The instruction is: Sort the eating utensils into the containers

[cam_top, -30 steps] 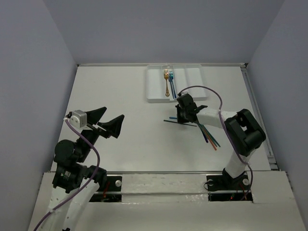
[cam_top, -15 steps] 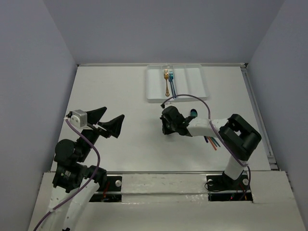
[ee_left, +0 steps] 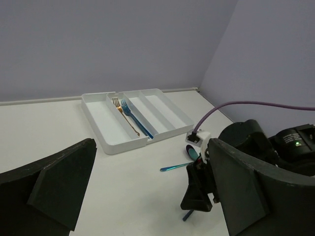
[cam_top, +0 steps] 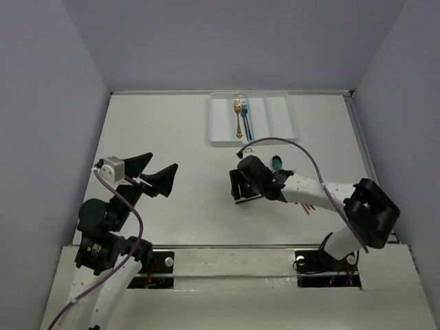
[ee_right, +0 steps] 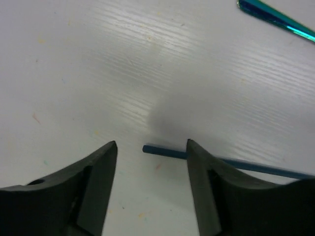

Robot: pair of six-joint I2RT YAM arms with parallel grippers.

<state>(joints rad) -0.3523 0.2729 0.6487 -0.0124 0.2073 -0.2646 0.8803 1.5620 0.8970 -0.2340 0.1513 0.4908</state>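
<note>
My right gripper (cam_top: 242, 187) stands open low over the table, left of the remaining utensils. In the right wrist view a thin blue stick (ee_right: 165, 151) lies flat on the table between the open fingers of this gripper (ee_right: 151, 143) and runs behind the right one, ungripped. A teal spoon (cam_top: 276, 163) lies just beyond, and the handle (ee_right: 275, 19) of another teal utensil shows at the top right. A gold fork (cam_top: 238, 117) and a blue fork (cam_top: 245, 119) lie in the white tray (cam_top: 221, 127). A red-orange tip (cam_top: 306, 209) pokes out from under the right arm. My left gripper (cam_top: 155, 172) hangs open and empty at the left.
In the left wrist view the tray (ee_left: 123, 146) lies ahead with the two forks (ee_left: 129, 117) inside. The teal spoon (ee_left: 176, 167) and the right gripper (ee_left: 199, 192) sit nearer on the right. Grey walls close in the table.
The right gripper has moved left and towards the near edge, away from the pile, and has opened. The blue stick now lies loose on the table between its fingers. The left arm has not moved.
</note>
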